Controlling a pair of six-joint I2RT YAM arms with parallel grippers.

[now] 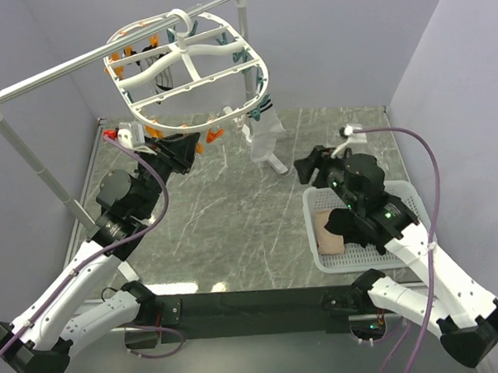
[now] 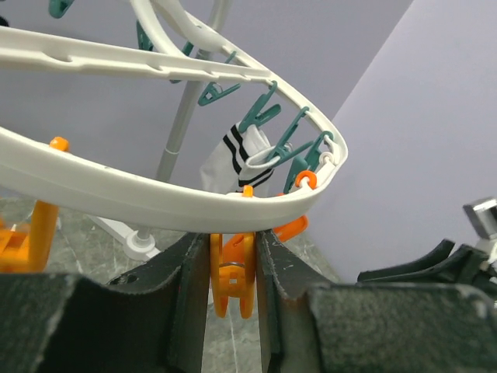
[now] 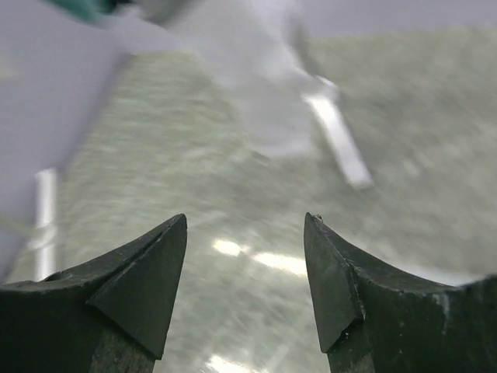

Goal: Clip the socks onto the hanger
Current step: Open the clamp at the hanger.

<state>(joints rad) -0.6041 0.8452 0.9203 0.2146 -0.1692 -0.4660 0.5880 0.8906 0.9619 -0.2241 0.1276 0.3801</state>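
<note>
White hanger (image 2: 155,198), orange clip (image 2: 231,272), teal clips (image 2: 262,116)

You have nothing to read here: no lettering, label, brand, number or sign is legible in any view.

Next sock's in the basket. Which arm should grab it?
Right. The right gripper is open and empty, next to the basket with the pinkish sock. The left gripper is shut on an orange clip under the hanger rim.
</note>
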